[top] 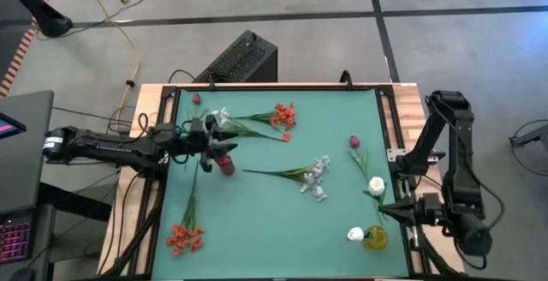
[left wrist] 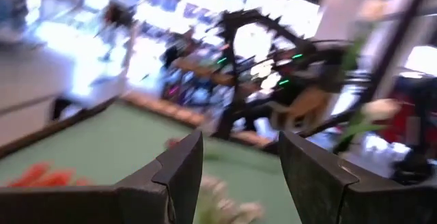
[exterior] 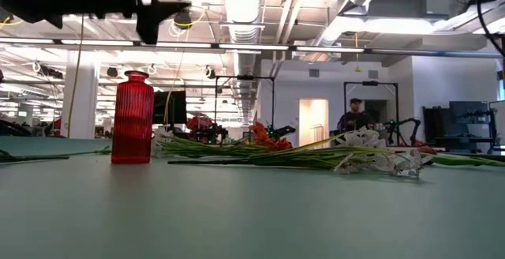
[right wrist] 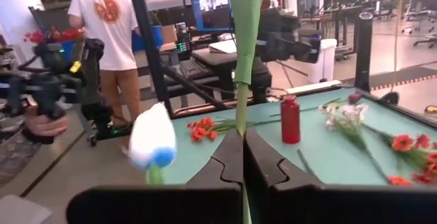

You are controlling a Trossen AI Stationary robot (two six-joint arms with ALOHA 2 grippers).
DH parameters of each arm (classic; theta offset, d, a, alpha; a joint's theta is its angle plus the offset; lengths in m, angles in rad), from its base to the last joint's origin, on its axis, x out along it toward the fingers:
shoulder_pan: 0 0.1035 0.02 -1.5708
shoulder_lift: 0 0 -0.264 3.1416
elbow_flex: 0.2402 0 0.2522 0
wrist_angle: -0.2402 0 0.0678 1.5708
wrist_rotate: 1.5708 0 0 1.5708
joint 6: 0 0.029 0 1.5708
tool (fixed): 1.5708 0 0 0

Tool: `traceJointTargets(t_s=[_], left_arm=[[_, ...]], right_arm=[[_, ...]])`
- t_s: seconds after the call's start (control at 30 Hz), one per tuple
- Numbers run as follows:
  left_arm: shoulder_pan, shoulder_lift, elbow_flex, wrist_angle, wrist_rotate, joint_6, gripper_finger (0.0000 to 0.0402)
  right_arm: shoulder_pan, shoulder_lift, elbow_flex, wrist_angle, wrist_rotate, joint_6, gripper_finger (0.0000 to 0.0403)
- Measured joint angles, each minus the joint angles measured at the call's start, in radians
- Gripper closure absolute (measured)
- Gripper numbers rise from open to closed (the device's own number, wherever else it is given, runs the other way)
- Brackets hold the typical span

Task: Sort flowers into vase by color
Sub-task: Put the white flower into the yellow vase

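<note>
My left gripper (top: 208, 144) hangs open in the air, just behind and above the red ribbed vase (top: 225, 164), which stands upright on the mat and also shows in the low view (exterior: 132, 117). My right gripper (right wrist: 242, 145) is shut on a green stem near the mat's right edge, beside a white bud (top: 377, 184). A yellow vase (top: 375, 237) holds another white bud (top: 355, 234). Lying flat on the mat are two orange-red clusters (top: 283, 116) (top: 184, 237), two white sprays (top: 316, 177) (top: 221, 116) and two dark red buds (top: 354, 142) (top: 196, 99). My right gripper pinches a thin green stem (right wrist: 242, 118) between its two shut fingers, which lie across it. The stem rises from the fingers and widens into a leaf (right wrist: 246, 5). Which bloom it carries does not show in the wrist view.
The mat's near middle lies bare. A black box (top: 242, 58) sits beyond the table's far edge. A person in a white shirt (right wrist: 109, 26) stands past the table's left side, and another person (exterior: 357, 117) stands far back in the room.
</note>
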Motion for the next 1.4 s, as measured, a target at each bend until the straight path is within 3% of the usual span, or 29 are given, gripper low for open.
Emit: traceJointTargets(t_s=[0.17, 0.33, 0.63, 0.97, 1.17, 1.4], left_arm=[[-0.104, 0.089, 0.128, -0.026, -0.037, 0.124, 0.0221], [-0.194, 0.272, 0.33, -0.107, -0.05, 0.225, 0.0221], [-0.244, 0.732, 0.745, -0.106, -0.056, 0.33, 0.0221], [-0.244, 1.196, 1.291, -0.147, -0.001, 0.261, 0.0221], [-0.244, 1.338, 1.495, -0.178, 0.099, 0.249, 0.0221], [-0.244, 1.411, 1.598, -0.174, 0.095, 0.227, 0.0221]], right_arm=[[-0.012, -0.066, 0.001, -0.002, 0.0, -0.062, 0.038], [-0.011, -0.07, 0.001, -0.012, -0.001, -0.082, 0.038], [-0.066, -0.047, 0.001, -0.012, -0.003, -0.081, 0.0379], [-0.096, -0.046, 0.001, -0.05, -0.004, -0.115, 0.0378], [-0.096, -0.046, 0.001, -0.078, -0.004, -0.116, 0.0378], [-0.125, -0.045, 0.001, -0.12, -0.007, -0.115, 0.0378]])
